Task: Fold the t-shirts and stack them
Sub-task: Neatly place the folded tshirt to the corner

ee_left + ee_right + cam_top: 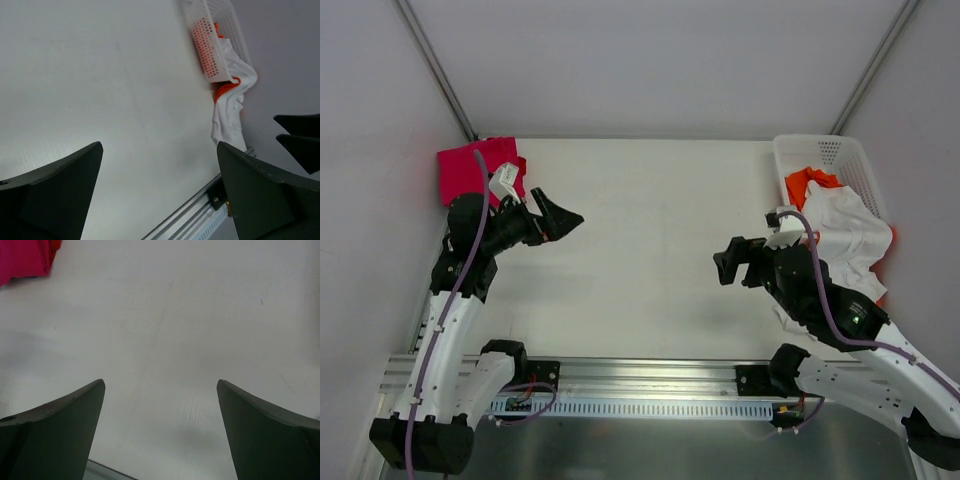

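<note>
**Both grippers wide open above the table, shirts at the far corners**

Across the whole scene, the white table (650,200). Bolted at its near edge, left arm (460,300) and right arm (840,320), angled in toward each other. In the far right corner, a white lattice basket (845,155). Spilling over the basket's near rim and down onto the table, the white shirt (850,235), rumpled, partly hidden by the right arm. In the far left corner, the crimson shirt (470,168), lying flat, with a redder edge on its right side, partly hidden by the left arm. Inside the basket, at its left wall, the orange shirt (808,182), bunched against the white one. Left of centre, the left gripper (159,146), fingers spread wide with only table showing between them. Right of centre, the right gripper (160,382), fingers likewise wide apart and gripping nothing. Touching no shirt, either one.
</note>
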`<state>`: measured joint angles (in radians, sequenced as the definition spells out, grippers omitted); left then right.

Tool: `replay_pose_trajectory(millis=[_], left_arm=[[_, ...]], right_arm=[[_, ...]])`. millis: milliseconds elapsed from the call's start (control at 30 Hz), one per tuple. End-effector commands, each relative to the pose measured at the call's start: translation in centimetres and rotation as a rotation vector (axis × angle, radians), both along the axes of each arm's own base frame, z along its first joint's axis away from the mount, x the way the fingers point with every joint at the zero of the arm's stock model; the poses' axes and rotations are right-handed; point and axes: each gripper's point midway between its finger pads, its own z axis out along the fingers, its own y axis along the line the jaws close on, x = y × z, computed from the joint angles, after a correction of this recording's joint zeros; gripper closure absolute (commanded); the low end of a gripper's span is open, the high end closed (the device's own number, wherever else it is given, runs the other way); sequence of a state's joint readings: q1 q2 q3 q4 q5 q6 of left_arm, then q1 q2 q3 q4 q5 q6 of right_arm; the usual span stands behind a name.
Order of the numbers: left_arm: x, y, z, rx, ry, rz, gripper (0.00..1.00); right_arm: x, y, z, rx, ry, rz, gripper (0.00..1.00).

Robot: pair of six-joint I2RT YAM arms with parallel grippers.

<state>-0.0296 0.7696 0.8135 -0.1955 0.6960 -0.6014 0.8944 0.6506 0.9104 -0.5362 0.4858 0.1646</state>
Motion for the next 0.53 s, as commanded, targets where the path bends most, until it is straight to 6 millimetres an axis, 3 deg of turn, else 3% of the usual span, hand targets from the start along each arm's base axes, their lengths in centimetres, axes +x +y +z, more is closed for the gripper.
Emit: replay_pose_trajectory(millis=[0,100,233,400,500], left_arm=[[0.3,3.7,-1.0,0.263,0.046,0.217,0.01],[-0.6,6.6,-3.3,0.381,0.105,0.346,0.01],[-2.5,6.3,-6.1,0.385,0.149,0.306,0.01],[-2.3,6.6,-6.0,0.401,0.141,0.319,0.01],[-2.3,6.3,-6.3,0.392,0.157,0.304,0.01]], right_arm=[[-2.3,-3.7,-2.4,-0.192,0.079,-0.031,0.01],[-3.3,-4.5,-4.0,-0.213,0.116,-0.023,0.0],[-3.9,-3.0,-6.1,-0.141,0.137,0.035,0.01],[-3.6,-1.3,-6.4,-0.037,0.099,0.06,0.01],[-2.7,-1.9,-7.5,-0.048,0.114,-0.03,0.01]])
